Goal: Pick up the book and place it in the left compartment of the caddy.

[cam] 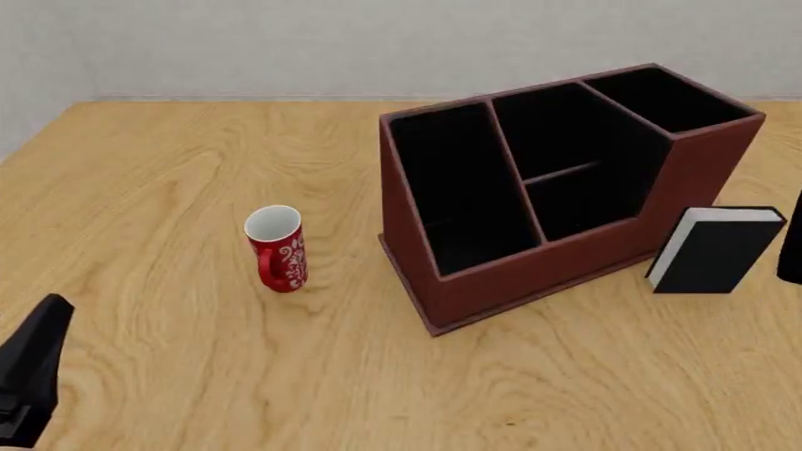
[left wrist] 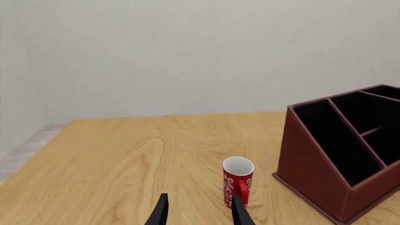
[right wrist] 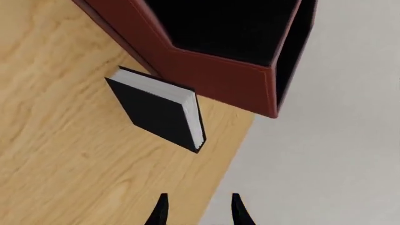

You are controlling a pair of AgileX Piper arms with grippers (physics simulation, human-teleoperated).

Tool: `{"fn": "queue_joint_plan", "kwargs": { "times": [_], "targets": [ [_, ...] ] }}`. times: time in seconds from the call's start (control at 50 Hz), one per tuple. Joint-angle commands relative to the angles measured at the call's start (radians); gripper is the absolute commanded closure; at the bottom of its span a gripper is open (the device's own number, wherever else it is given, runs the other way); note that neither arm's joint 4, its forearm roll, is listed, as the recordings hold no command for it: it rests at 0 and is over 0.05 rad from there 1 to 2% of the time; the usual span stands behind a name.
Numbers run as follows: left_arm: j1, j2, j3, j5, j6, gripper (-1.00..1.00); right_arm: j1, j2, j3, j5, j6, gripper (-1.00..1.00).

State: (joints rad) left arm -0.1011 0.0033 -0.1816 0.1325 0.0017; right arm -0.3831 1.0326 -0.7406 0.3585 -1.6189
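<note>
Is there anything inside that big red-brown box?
The caddy shows only black lining in its compartments, including the left compartment. The near wall hides the lowest floor parts.

In the front view the left gripper (cam: 28, 376) is cut off at the 8 o'clock corner, so its fingers cannot be told apart there, and of the right arm (cam: 792, 240) only a dark sliver shows at the 3 o'clock edge, just beside the book (cam: 717, 252). In the left wrist view the caddy (left wrist: 312, 164) runs off the 3 o'clock and 5 o'clock edges, and one fingertip (left wrist: 239, 208) covers the foot of the mug (left wrist: 238, 180). In the right wrist view the caddy (right wrist: 212, 70) is cut off along the 12 o'clock edge, and the right gripper (right wrist: 196, 208) shows only two fingertips at 6 o'clock.
</note>
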Motion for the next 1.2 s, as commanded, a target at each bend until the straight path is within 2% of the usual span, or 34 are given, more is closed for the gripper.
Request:
{"fn": "queue_joint_plan", "kwargs": {
  "times": [0.02, 0.6, 1.2],
  "targets": [
    [0.007, -0.002, -0.005, 0.007, -0.001, -1.00, -0.016, 0.128, -0.041, -0.066, -0.064, -1.00],
    [0.038, 0.009, 0.005, -0.007, -0.002, -1.00, -0.005, 0.309, -0.133, -0.131, -0.087, -1.00],
    [0.060, 0.022, 0.017, -0.023, -0.008, -1.00, 0.022, 0.396, -0.139, -0.173, -0.102, -1.00]
  ]
}}
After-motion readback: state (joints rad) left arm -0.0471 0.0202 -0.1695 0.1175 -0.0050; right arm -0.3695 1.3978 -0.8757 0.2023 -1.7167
